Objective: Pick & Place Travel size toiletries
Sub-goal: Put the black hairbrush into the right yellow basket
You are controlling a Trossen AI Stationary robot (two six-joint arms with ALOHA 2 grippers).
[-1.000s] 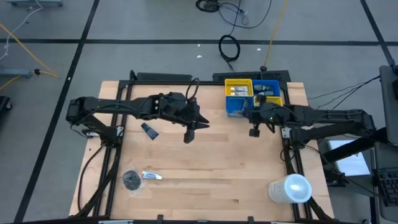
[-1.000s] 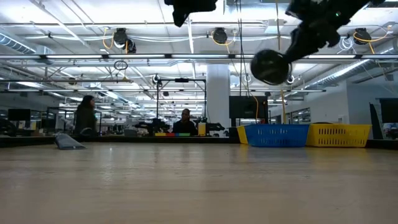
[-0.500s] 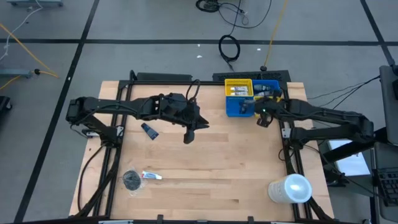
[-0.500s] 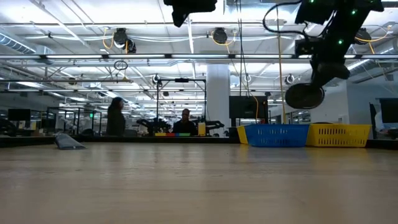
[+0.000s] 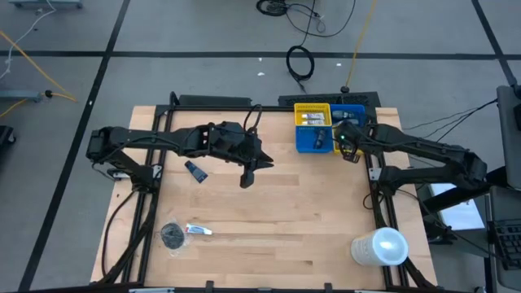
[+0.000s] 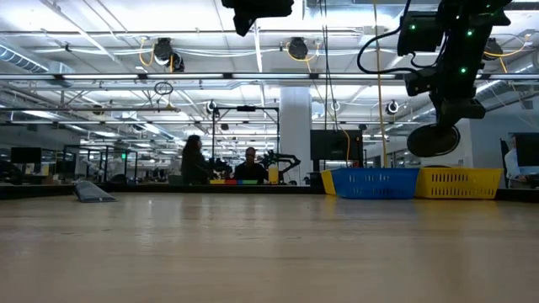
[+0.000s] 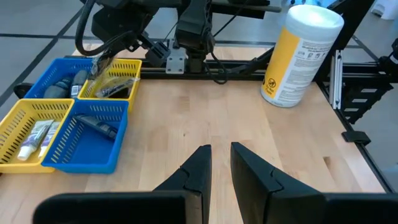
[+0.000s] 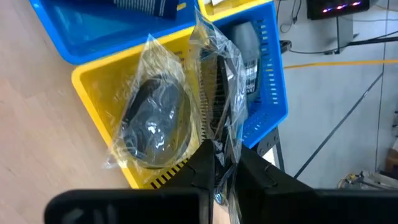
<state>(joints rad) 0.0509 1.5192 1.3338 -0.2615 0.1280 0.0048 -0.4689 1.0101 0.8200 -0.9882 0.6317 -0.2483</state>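
Note:
My right gripper is shut on a clear plastic bag with a round dark item inside. It hangs over the near-right yellow bin in the bin cluster, and shows dark in the low view. My left gripper is slightly open and empty, held above the table's middle. A dark blue mini bottle lies to its left. A round dark tin and a white tube lie at the near left. My right gripper pinches the bag's crumpled upper edge between its two fingers. The bag hangs below the fingers, lifted clear, with the round dark item low in it, above the yellow bin's opening.
Two yellow and two blue bins stand together at the far right; they hold tubes and dark bottles. A big white cylinder stands at the near right. Bare wood lies between the arms. People move in the room behind.
My right gripper has carried the bag from over the bare table toward the far right, and now holds it over the bins. The bag has stayed hanging below the shut fingers. A person in the room behind has walked to the right.

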